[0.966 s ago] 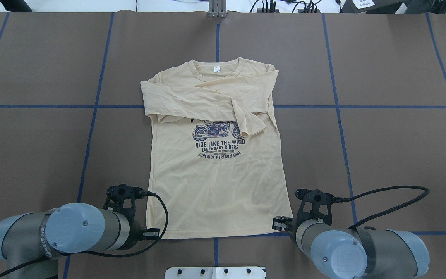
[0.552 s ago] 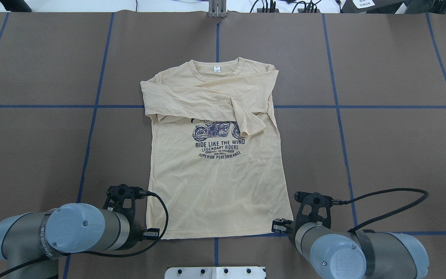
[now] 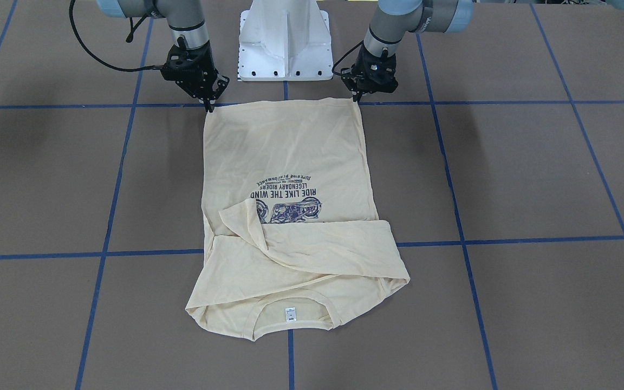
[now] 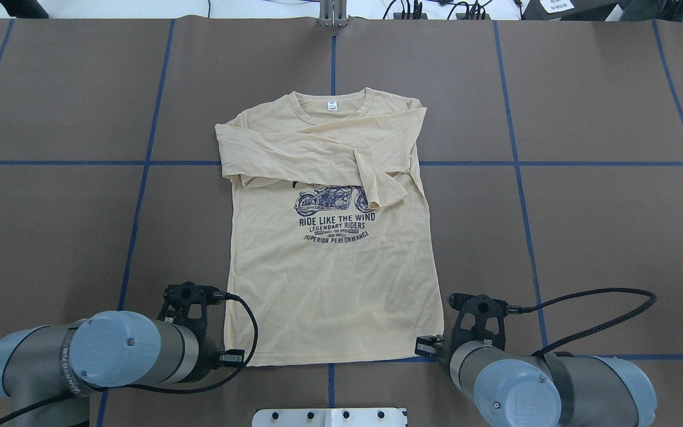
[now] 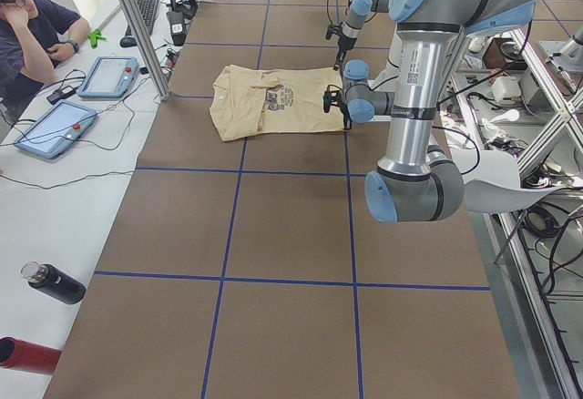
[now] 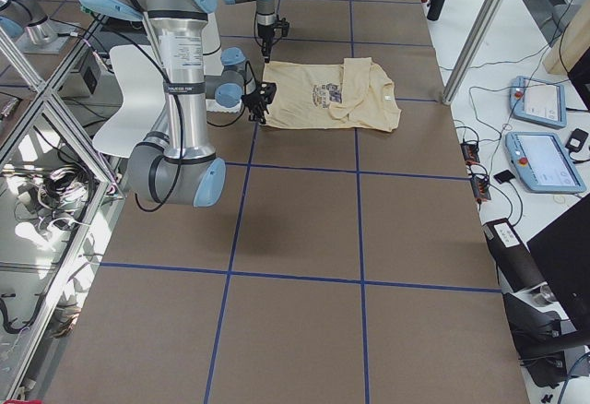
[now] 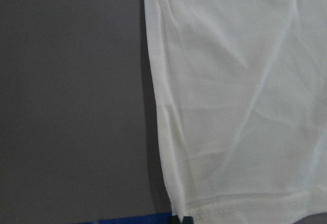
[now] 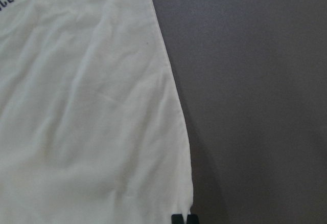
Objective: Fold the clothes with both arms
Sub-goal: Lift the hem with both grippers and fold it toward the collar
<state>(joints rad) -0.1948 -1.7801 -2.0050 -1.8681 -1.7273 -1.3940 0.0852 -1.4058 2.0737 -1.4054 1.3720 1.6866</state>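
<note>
- Your shirt (image 4: 329, 284) lies flat and front up at the middle of the table (image 4: 584, 225). From overhead, its collar (image 4: 331, 118) points to 12 o'clock and its hem to 6 o'clock, toward the robot.
- Both sleeves (image 4: 294, 155) are folded in across the chest. One cuff (image 4: 386, 196) slants toward 5 o'clock and covers the upper edge of the motorcycle print (image 4: 332, 214) (the line "RIDE LIKE THE WIND" under it reads clearly).
- Your left gripper (image 3: 356, 97) sits at the hem's 7 o'clock corner, as the overhead view has it. Its wrist view shows the dark fingertips (image 7: 176, 219) narrow, pinched on the stitched corner of the hem.
- Your right gripper (image 3: 209, 105) sits at the hem's 5 o'clock corner. Its fingertips (image 8: 177, 219) are likewise close together, with the corner of the cloth reaching down between them.
- The cloth between the two corners is lightly wrinkled, and the hem runs just beside a blue tape line (image 4: 495, 357).
- The white pedestal (image 3: 285, 43) stands at 6 o'clock of the hem, near it but apart.
- A person (image 5: 32, 21) sits at the side bench, near two tablets (image 5: 109, 76).
</note>
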